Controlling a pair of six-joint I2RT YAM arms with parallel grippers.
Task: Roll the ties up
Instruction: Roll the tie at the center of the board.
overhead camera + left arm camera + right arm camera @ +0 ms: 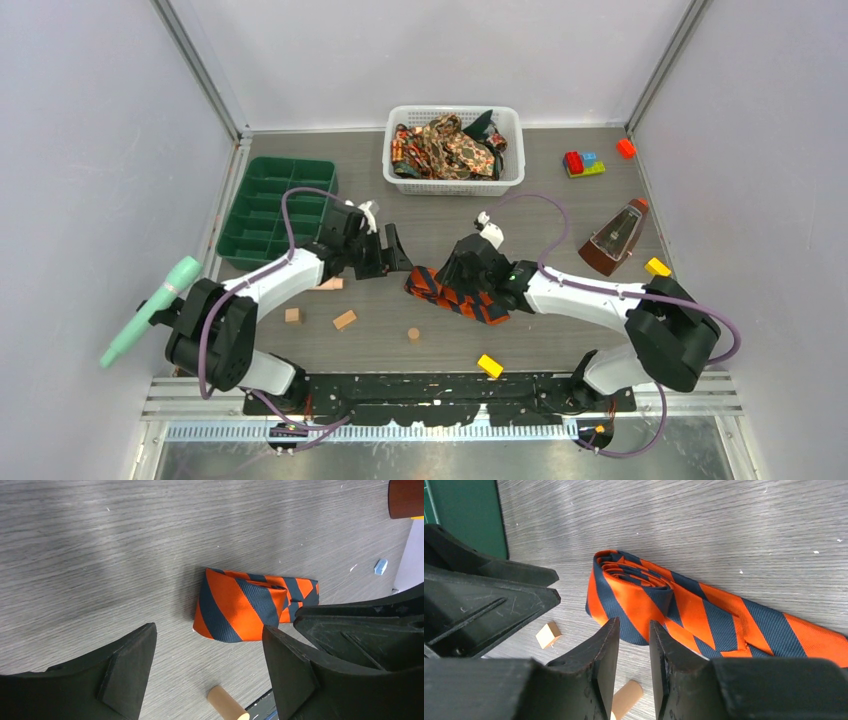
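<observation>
An orange-and-dark striped tie [462, 296] lies on the table's middle, its left end rolled into a flat coil [626, 587], the rest trailing right. My left gripper [398, 258] is open wide and empty just left of the coil; the tie [240, 605] lies just beyond its jaws [210, 652]. My right gripper [445, 278] hovers over the tie's near edge with its jaws [633, 645] only narrowly apart and nothing between them. Brown-gold paisley ties [445, 148] and a dark green tie [480, 122] are heaped in the white basket [455, 185].
A green compartment tray [275, 205] stands at back left. Wooden blocks [344, 319], a small wooden cylinder [413, 335] and a yellow block [489, 366] lie near the front. A metronome [613, 240] and toy bricks [583, 163] are at right. A mint-green tool [150, 310] is at far left.
</observation>
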